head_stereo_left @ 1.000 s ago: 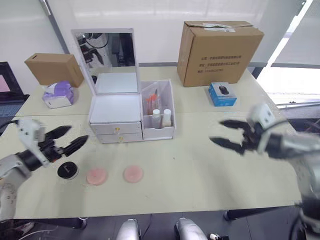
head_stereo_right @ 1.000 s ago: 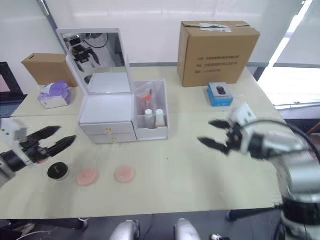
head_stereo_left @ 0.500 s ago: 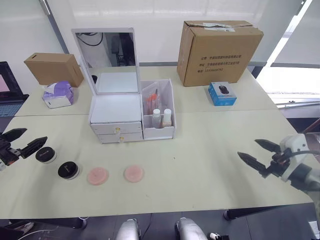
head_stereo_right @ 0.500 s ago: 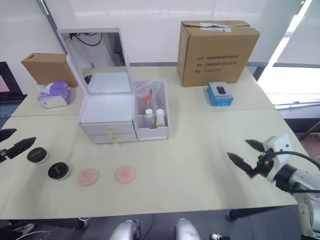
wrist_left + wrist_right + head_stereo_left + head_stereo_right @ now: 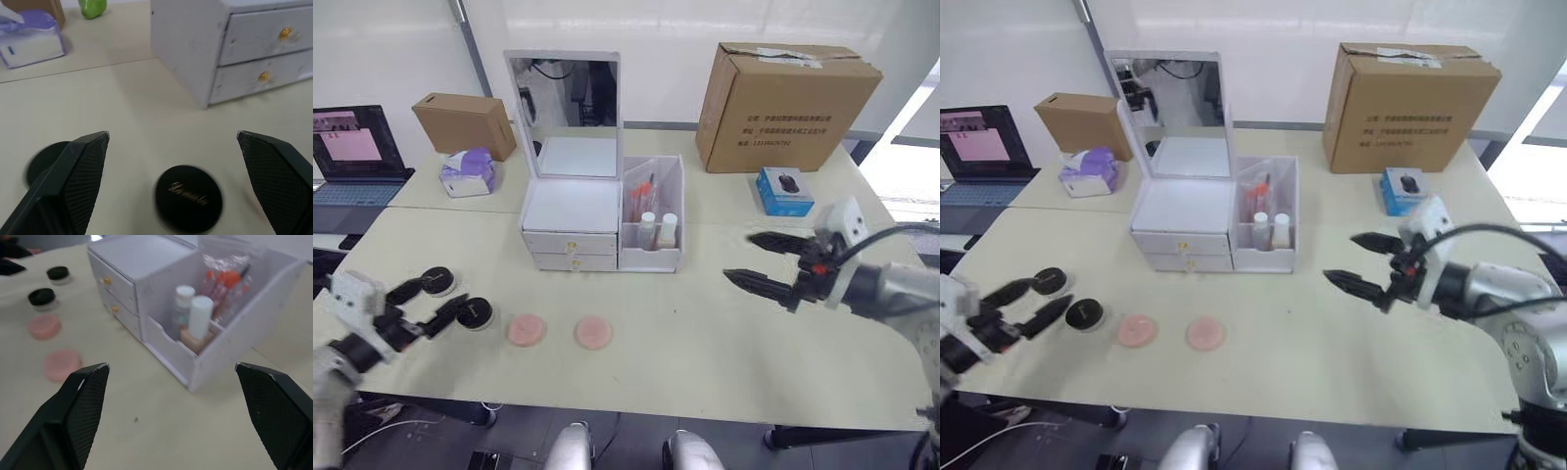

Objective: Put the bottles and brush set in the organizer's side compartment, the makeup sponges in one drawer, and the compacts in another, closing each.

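The white organizer (image 5: 573, 220) stands mid-table with its mirror lid (image 5: 563, 93) upright and both drawers (image 5: 259, 34) shut. Its side compartment (image 5: 653, 220) holds two bottles (image 5: 200, 316) and the brush set (image 5: 225, 286). Two pink makeup sponges (image 5: 528, 330) (image 5: 593, 333) lie in front of it. To their left sit two black-lidded compacts (image 5: 437, 282) (image 5: 476, 312). My left gripper (image 5: 448, 297) is open, low, right by the compacts, with the lettered one (image 5: 189, 198) between its fingers' lines. My right gripper (image 5: 738, 256) hangs open above the table, right of the organizer.
A large cardboard box (image 5: 788, 103) and a small blue box (image 5: 784, 190) stand at the back right. A smaller cardboard box (image 5: 465, 122), a tissue pack (image 5: 468, 172) and a laptop (image 5: 357, 162) are at the back left.
The whole view has shifted. Both arms, out near the table's edges half a second ago, have come back inward; the left gripper is now at the compacts. Nothing on the table moved.
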`<action>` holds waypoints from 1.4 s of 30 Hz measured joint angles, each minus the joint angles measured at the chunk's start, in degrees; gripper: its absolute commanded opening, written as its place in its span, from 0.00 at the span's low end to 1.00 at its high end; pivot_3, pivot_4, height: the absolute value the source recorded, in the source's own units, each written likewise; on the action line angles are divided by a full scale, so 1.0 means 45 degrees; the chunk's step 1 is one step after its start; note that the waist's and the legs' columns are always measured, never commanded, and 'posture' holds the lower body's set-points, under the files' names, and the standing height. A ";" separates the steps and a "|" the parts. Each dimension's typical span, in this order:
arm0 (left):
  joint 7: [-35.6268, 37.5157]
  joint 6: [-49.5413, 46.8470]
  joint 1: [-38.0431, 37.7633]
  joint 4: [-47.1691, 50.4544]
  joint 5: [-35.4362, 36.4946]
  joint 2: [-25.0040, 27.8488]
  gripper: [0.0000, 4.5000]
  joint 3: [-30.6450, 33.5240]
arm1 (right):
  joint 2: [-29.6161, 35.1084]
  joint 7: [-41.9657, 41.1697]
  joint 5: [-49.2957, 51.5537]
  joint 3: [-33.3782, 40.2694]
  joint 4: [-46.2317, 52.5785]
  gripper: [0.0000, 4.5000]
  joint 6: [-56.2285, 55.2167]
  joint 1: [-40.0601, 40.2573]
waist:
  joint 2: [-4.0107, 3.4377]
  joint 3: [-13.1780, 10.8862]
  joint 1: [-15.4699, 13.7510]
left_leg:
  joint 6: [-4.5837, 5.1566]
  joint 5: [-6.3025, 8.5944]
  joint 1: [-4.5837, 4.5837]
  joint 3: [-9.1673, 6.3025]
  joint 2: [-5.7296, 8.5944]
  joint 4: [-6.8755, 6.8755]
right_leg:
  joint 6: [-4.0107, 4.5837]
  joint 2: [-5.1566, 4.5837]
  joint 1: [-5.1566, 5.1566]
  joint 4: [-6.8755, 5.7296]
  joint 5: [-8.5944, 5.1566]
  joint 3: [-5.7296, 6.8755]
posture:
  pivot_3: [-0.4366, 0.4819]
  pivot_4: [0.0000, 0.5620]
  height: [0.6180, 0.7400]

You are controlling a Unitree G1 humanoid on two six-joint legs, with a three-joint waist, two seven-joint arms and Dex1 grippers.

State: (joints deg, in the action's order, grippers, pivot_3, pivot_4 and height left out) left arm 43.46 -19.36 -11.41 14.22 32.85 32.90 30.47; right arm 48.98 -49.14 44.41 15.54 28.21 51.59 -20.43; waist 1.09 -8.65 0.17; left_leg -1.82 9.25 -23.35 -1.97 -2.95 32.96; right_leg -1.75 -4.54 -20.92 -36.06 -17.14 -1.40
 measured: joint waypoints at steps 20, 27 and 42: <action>-0.6097 0.0182 0.2096 0.2374 -0.3851 -0.4860 1.00 -0.6246 | -0.0305 0.1342 0.2794 -0.1679 0.0695 0.99 0.1669 -0.2913 | 0.0094 0.0019 -0.0161 | 0.0024 -0.0014 -0.0072 0.0083 0.0019 0.0194 | -0.0185 0.0100 -0.0011 0.0010 0.0081 -0.0245 | 0.48 0.27 1.00; -0.6851 0.0688 0.2507 0.2031 -0.4508 -0.5854 1.00 -0.6991 | -0.0144 0.1845 0.3188 -0.1689 0.0921 0.99 0.1831 -0.2926 | 0.0094 0.0020 -0.0181 | 0.0024 -0.0014 -0.0090 0.0087 0.0020 0.0199 | -0.0177 0.0100 -0.0025 0.0016 0.0081 -0.0252 | 0.48 0.27 1.00; -0.7763 0.1557 0.3548 0.0520 -0.5260 -0.6710 0.67 -0.7028 | 0.0065 0.2323 0.3422 -0.1890 0.0904 1.00 0.2288 -0.3704 | 0.0088 0.0023 -0.0173 | 0.0024 -0.0014 -0.0094 0.0082 0.0020 0.0201 | -0.0209 0.0114 -0.0032 0.0016 0.0101 -0.0259 | 0.48 0.27 1.00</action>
State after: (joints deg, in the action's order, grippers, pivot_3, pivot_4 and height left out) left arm 8.53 -12.35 4.56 16.56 9.18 2.71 -1.16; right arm 49.28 -38.68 59.81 7.04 32.28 61.88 -37.09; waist 1.49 -8.54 -0.60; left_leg -1.71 9.19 -23.77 -1.60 -2.86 33.87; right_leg -2.69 -4.03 -21.06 -35.99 -16.69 -2.56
